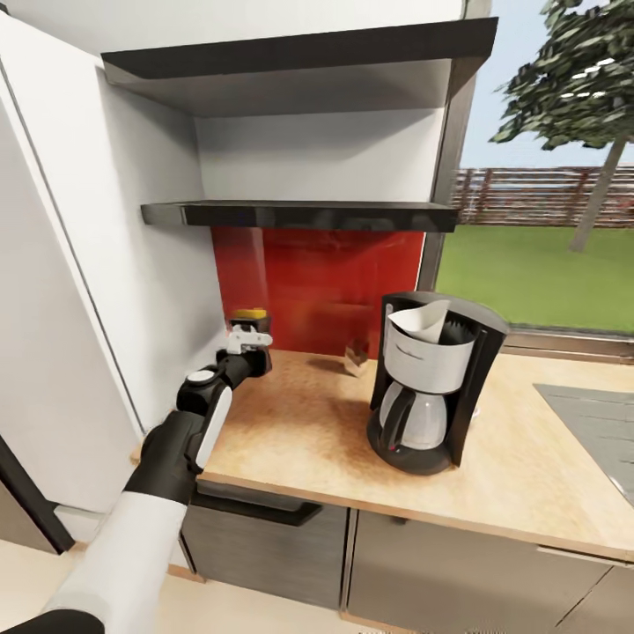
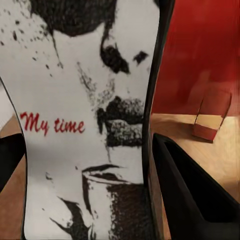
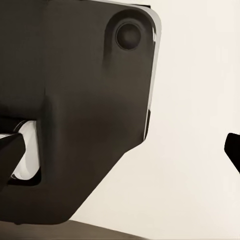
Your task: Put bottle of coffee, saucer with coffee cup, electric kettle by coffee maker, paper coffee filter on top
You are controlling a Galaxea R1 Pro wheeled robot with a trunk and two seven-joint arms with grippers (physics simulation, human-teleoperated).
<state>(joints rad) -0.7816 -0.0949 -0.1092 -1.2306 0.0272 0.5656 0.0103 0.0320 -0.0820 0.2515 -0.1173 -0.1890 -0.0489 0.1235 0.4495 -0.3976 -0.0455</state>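
Head view: the left gripper [image 1: 251, 339] holds the bottle of coffee [image 1: 250, 319] low over the far left corner of the countertop [image 1: 308, 423], well left of the coffee maker [image 1: 433, 383], whose top already carries a paper coffee filter [image 1: 423, 322].

Left wrist view: black fingers [image 2: 195, 190] flank the bottle's printed label at mid-body, a sound place to hold. The bottle looks rigid, smooth and likely breakable, so it wants a firm, upright grip.

Right wrist view: a dark robot part [image 3: 75, 100] sits against pale floor; whether the right gripper is open cannot be told.
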